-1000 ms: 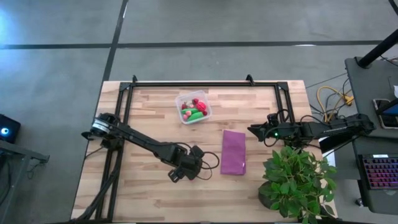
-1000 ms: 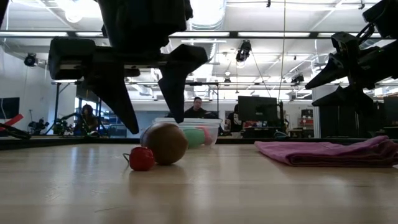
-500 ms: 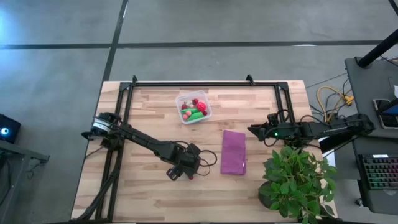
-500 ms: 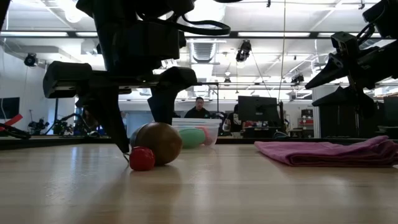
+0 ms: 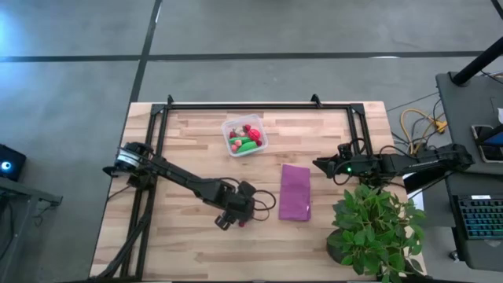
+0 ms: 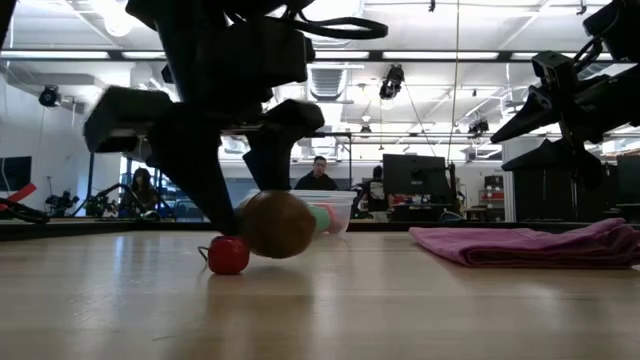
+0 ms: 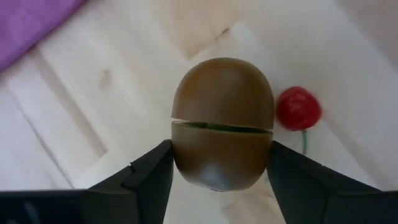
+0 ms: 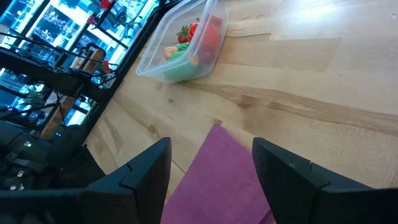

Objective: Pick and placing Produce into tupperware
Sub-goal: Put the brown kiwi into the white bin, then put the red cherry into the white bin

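Note:
A brown oval toy fruit (image 7: pixel 222 121) with a seam across its middle sits between the fingers of my left gripper (image 7: pixel 221 158), near the table's middle front (image 5: pixel 234 216). A small red round fruit with a green stem (image 7: pixel 298 107) lies on the wood right beside it (image 6: pixel 228 255). The clear square tupperware (image 5: pixel 244 135) stands on the table at the far middle, with red and green produce inside. My right gripper (image 5: pixel 318 164) is open and empty above the table's right side. My left gripper pinches the brown oval between its two fingers (image 7: pixel 152 171), on opposite sides of the half below the seam (image 7: pixel 186 158). The fingers come from above, slanting down. In the low view the oval (image 6: pixel 278 224) is tilted, its underside at or just above the wood.
A purple cloth (image 5: pixel 295 192) lies flat to the right of my left gripper. A potted plant (image 5: pixel 373 228) stands at the table's near right corner. A black frame (image 5: pixel 259 106) runs along the far and left edges. People sit in the room behind.
My left gripper has come down around the brown oval and taken hold of it. The oval has tilted and now stands a little higher and further right in the low view. The small red fruit has stayed in place.

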